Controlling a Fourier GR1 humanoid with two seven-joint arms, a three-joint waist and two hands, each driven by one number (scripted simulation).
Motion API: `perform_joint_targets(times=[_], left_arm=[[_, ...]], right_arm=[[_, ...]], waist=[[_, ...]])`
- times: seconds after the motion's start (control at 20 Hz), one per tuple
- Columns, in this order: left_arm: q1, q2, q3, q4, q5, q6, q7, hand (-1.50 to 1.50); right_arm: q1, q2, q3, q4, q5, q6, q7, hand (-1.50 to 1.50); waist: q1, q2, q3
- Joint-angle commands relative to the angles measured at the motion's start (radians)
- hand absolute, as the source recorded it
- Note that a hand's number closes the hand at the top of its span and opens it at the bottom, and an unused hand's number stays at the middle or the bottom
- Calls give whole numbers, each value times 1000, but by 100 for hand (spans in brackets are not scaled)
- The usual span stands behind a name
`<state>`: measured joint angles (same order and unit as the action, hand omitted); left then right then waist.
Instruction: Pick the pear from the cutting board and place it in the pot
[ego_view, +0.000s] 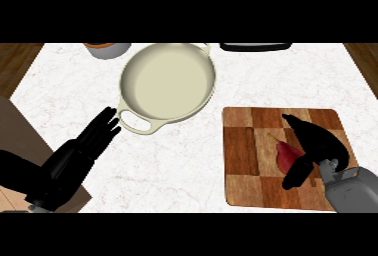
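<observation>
A red pear (283, 152) lies on the wooden cutting board (247, 165) at the right. My right hand (314, 145) is over the pear from the right, its fingers stretched above it and its thumb low at the pear's near side, partly hiding the fruit. The fingers are not closed round it. The cream pot (167, 85) with loop handles stands empty at centre left, beyond the board. At the left my left hand (83, 150) rests open, fingers pointing towards the pot's near handle.
A brown-rimmed bowl (105, 49) sits at the counter's far left edge and a dark object (255, 47) at the far edge on the right. Wooden floor shows beyond both sides of the white marble counter (184, 165).
</observation>
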<state>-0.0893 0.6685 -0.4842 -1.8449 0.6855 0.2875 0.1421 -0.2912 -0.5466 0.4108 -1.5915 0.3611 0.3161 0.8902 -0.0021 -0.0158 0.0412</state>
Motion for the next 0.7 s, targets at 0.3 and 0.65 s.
perform_joint_targets(times=[0.3, 0.65], left_arm=[[1, -79, -37, 120, -8, 2, -30, 0], [15, -69, -39, 126, 11, -14, -50, 0]], right_arm=[[-14, 36, -2, 125, 55, -25, -60, -150], [55, 80, 34, 60, 31, -35, -174, 150]], waist=[[3, 24, -41], [-10, 19, -42]])
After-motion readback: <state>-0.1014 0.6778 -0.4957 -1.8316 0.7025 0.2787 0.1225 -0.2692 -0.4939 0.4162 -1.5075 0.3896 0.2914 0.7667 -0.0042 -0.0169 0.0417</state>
